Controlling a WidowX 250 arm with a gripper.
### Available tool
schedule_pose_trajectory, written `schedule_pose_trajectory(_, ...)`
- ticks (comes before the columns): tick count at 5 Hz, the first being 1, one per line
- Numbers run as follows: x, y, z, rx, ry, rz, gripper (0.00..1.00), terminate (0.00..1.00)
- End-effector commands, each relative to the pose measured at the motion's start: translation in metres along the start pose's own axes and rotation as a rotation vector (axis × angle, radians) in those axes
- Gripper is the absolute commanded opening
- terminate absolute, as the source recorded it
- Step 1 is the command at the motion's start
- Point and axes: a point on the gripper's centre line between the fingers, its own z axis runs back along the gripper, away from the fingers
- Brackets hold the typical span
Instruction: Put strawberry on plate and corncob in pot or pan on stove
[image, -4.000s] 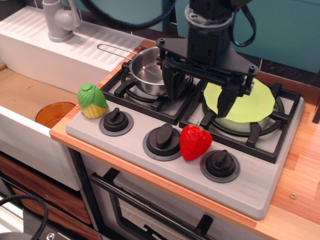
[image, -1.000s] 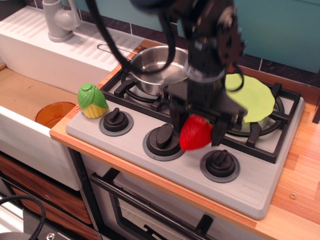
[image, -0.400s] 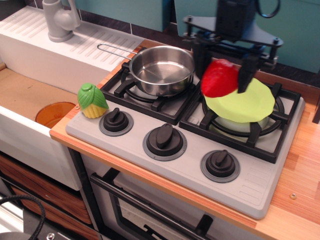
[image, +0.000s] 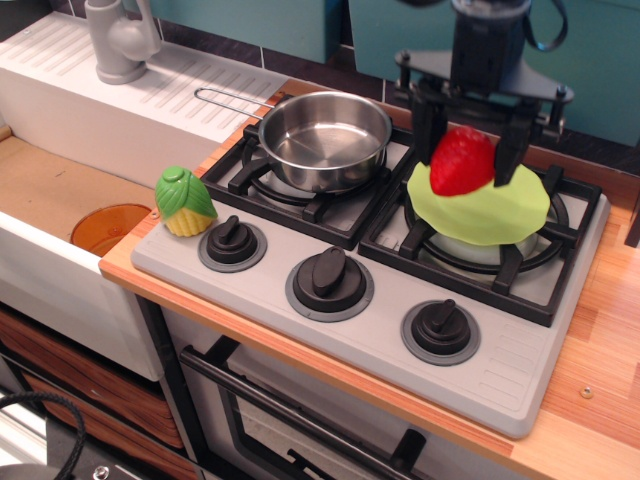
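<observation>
My gripper (image: 466, 160) is shut on the red strawberry (image: 461, 160) and holds it just above the lime-green plate (image: 500, 212), which lies on the right burner of the grey stove (image: 380, 330). The steel pan (image: 325, 140) stands empty on the left burner, its wire handle pointing to the back left. The corncob (image: 184, 201), yellow with green husk, sits on the stove's front left corner, far from the gripper.
Three black knobs (image: 329, 273) run along the stove's front. A white sink counter with a grey faucet (image: 118, 40) is at the back left. An orange dish (image: 108, 228) lies in the basin on the left. Wooden counter lies to the right.
The gripper took hold of the strawberry at the stove's front, lifted it and carried it back and right. It now hangs over the plate.
</observation>
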Motion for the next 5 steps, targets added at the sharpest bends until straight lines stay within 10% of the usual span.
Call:
schedule_pose_trajectory(1,0.016,-0.015,0.001,-0.044,-0.079,0.005,0.0,0.0)
schedule_pose_trajectory(2,0.015,-0.018,0.0,-0.04,-0.087,0.004,1.0,0.0)
schedule_pose_trajectory(5,0.009,-0.02,0.017,-0.05,-0.052,-0.004,1.0,0.0)
